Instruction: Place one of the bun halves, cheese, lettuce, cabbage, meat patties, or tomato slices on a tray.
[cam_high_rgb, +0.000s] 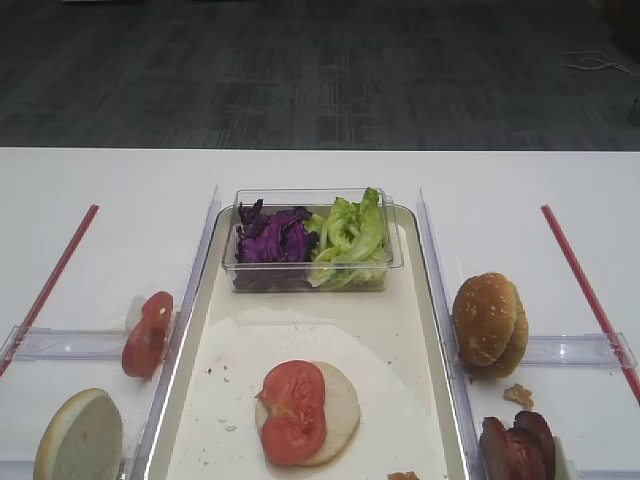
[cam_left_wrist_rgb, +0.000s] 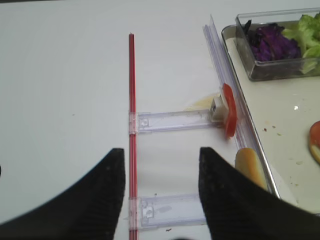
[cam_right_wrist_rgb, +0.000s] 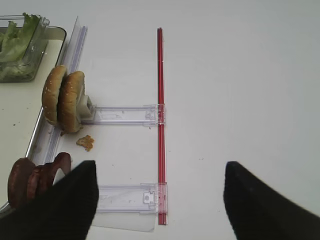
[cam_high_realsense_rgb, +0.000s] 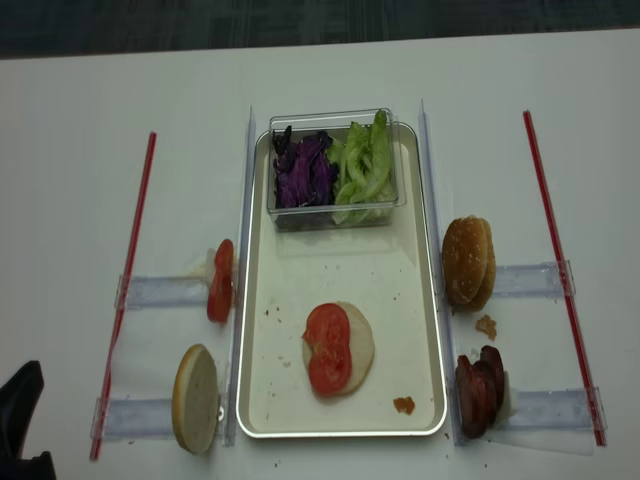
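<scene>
Left gripper: nearest the lens in the left wrist view, two dark fingers spread apart with nothing between them, hanging over the white table beside a red strip.
Right gripper: its dark fingers likewise parted and empty, above the table by the right red strip.
Table: white, bearing everything below.
Tray: cream-white with a silvery rim, lying in the middle between clear plastic rails.
Clear tub: standing at the far end of the tray, holding purple cabbage on the left and green lettuce on the right.
Pale bun half on tray: lying flat near the tray's near end, cut face up.
Tomato slices on tray: two overlapping red slices resting on that bun half.
Sesame bun halves: two golden domed halves standing on edge, just outside the tray's right rim.
Pale bun half, left: standing on edge outside the tray's left rim, at the near corner.
Meat patties: dark reddish discs upright in a row, right of the tray and nearer than the sesame buns.
Tomato slices, left: upright on edge, just outside the left rim.
Crumb: small brown bit on the table between the sesame buns and the patties.
</scene>
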